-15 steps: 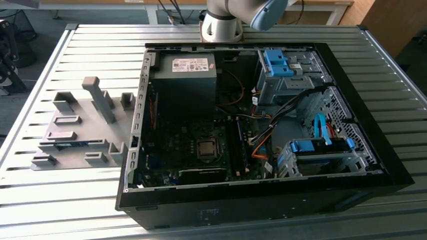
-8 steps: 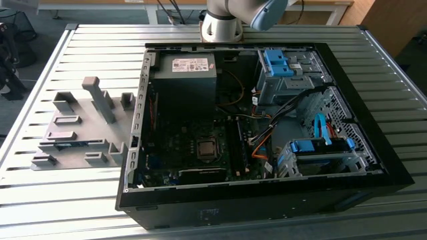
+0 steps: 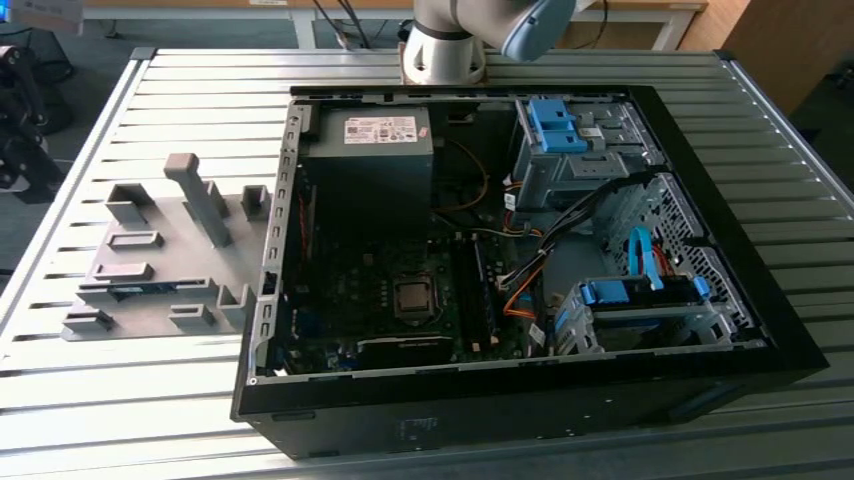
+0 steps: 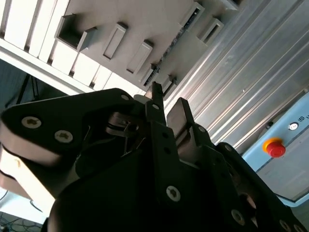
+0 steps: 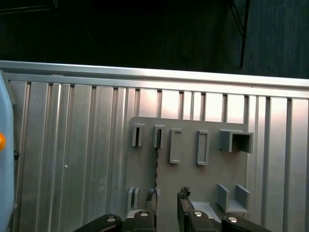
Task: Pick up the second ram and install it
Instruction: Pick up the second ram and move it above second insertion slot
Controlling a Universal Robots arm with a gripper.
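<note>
One stick, the second ram [image 3: 140, 290], is lying in the gray holder [image 3: 174, 265] on the worktop [image 3: 200, 90] at the exterior view's left. In the first wrist view it is sitting edge-on past your tool [image 5: 167, 194], whose jaws are standing parted and empty.

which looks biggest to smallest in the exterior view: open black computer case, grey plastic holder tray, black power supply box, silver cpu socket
1. open black computer case
2. grey plastic holder tray
3. black power supply box
4. silver cpu socket
</note>
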